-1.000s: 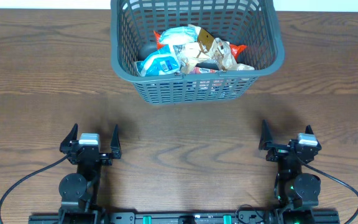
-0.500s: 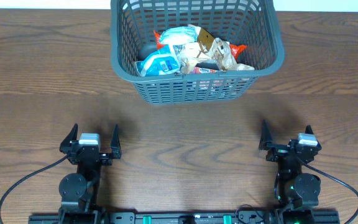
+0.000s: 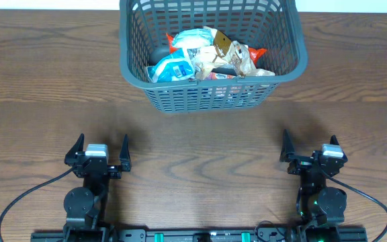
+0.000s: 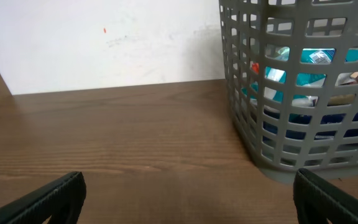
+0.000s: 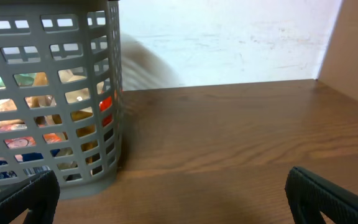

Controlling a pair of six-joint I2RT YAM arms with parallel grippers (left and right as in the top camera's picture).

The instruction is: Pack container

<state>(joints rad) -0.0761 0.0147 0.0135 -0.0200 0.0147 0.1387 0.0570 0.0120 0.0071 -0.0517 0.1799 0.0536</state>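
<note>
The container [image 3: 132,72], a large dark grey lattice basket, stands at the back middle of the wooden table. Several snack packets [image 3: 203,56] lie inside it, blue, white, tan and red. It shows at the right in the left wrist view [image 4: 241,118] and at the left in the right wrist view [image 5: 112,106]. My left gripper [image 3: 102,152] is open and empty near the front left edge, well short of the basket. My right gripper [image 3: 309,148] is open and empty near the front right edge.
A white wall [image 4: 117,43] rises behind the table's far edge. Bare wooden tabletop [image 3: 207,144] lies between the grippers and the basket. Black cables [image 3: 25,195] run from the arm bases at the front.
</note>
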